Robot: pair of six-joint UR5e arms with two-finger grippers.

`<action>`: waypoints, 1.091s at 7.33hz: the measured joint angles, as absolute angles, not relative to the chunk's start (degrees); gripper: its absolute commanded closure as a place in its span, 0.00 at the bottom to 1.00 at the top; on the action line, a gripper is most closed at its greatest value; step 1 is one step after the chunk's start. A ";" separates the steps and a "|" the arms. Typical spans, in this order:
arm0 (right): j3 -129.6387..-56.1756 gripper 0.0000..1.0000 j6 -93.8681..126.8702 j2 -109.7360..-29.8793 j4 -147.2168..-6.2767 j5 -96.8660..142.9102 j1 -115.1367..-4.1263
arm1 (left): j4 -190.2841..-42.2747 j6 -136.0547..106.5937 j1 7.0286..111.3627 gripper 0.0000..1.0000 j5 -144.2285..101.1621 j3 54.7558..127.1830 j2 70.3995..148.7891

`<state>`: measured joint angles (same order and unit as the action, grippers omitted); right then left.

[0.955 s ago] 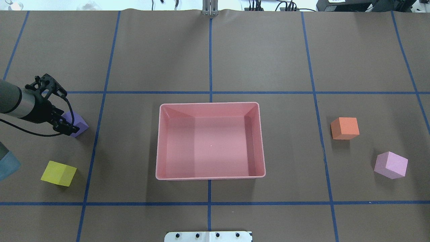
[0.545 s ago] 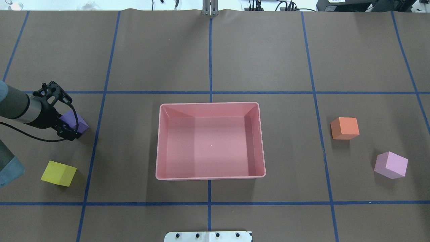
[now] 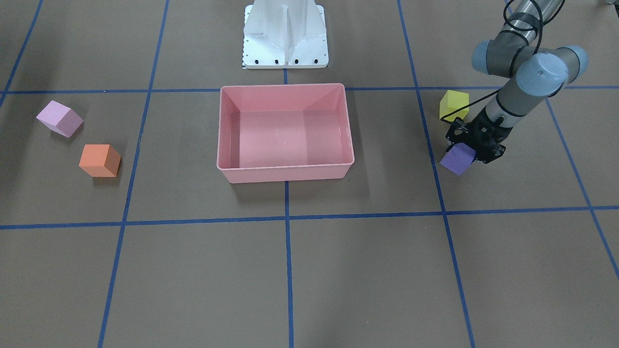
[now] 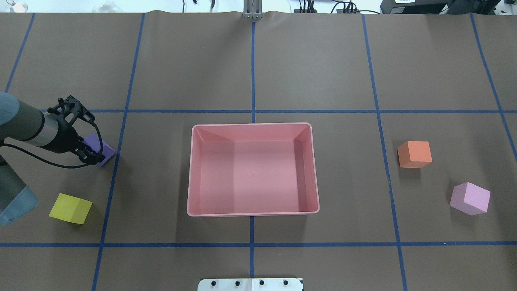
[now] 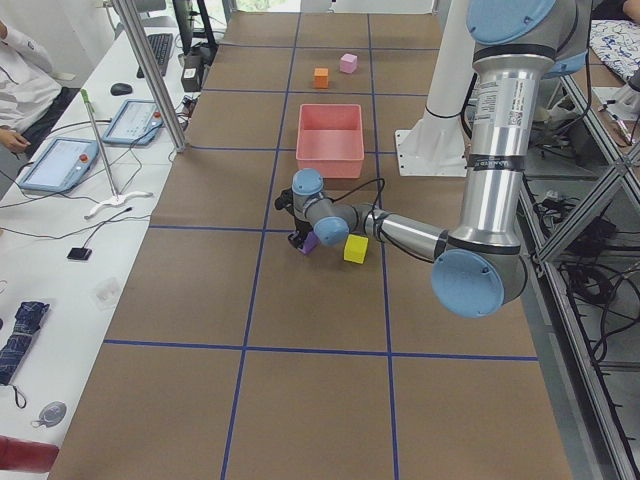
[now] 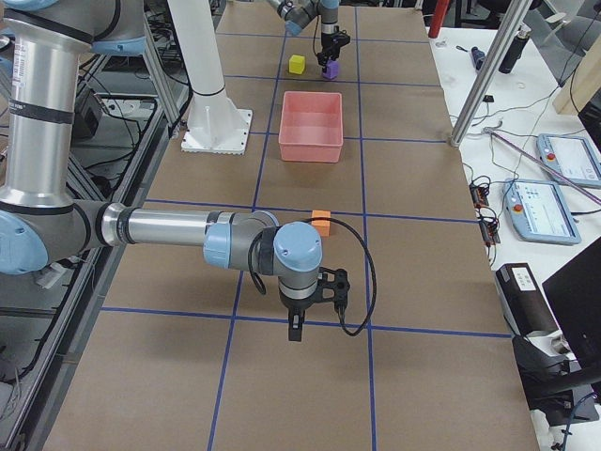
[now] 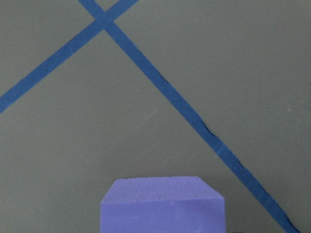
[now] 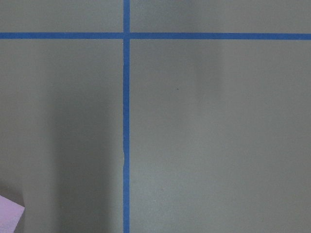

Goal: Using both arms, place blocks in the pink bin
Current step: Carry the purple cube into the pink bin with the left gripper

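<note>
My left gripper (image 4: 95, 152) is closing on the purple block (image 4: 105, 151) left of the pink bin (image 4: 253, 213). The block fills the bottom of the left wrist view (image 7: 163, 206) and also shows in the front-facing view (image 3: 458, 159). The yellow block (image 4: 70, 208) lies near the left edge. The orange block (image 4: 414, 154) and the light pink block (image 4: 470, 198) lie right of the bin, which holds nothing. My right gripper (image 6: 317, 324) shows only in the exterior right view, near the orange block (image 6: 321, 223); it is open.
The white robot base (image 3: 285, 34) stands on the near side of the bin. Blue tape lines grid the brown table cover. A metal post (image 4: 252, 10) stands at the far edge. A bench with tablets (image 5: 60, 165) runs along one side of the table.
My left gripper has moved right toward the bin, shifting the purple block a little. The other blocks and the bin have not moved.
</note>
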<state>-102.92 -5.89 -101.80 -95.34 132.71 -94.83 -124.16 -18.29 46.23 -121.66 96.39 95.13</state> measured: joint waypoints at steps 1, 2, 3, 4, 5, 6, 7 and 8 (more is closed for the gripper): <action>-103.09 0.00 -5.91 -101.66 -95.12 132.71 -94.83 | -121.65 -19.61 46.53 0.95 -122.81 98.30 96.59; -103.15 0.00 -5.91 -101.61 -93.80 132.75 -94.83 | -117.23 -22.88 47.14 0.93 -124.99 101.24 98.96; -103.09 0.00 -5.77 -101.71 -91.38 132.85 -94.83 | -113.38 -29.71 47.53 0.90 -126.70 104.57 102.09; -103.02 0.00 -5.34 -101.77 -89.76 133.16 -94.78 | -111.56 -38.57 47.34 0.90 -127.45 106.71 105.85; -103.05 0.00 -4.31 -101.69 -88.91 134.34 -94.65 | -110.86 -47.93 45.77 0.90 -127.60 107.66 110.51; -103.19 0.00 -2.43 -101.49 -87.98 136.07 -94.18 | -110.66 -55.84 42.64 0.90 -126.93 107.89 114.93; -103.47 0.00 1.33 -101.30 -85.67 137.40 -92.91 | -110.57 -62.34 38.72 0.69 -124.62 107.90 118.74; -103.71 0.00 7.23 -101.24 -81.76 137.95 -90.73 | -110.52 -66.80 34.26 0.01 -120.28 107.81 121.14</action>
<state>-103.71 7.23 -101.24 -81.76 137.95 -90.73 -110.52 -66.80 34.26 -120.28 107.81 121.14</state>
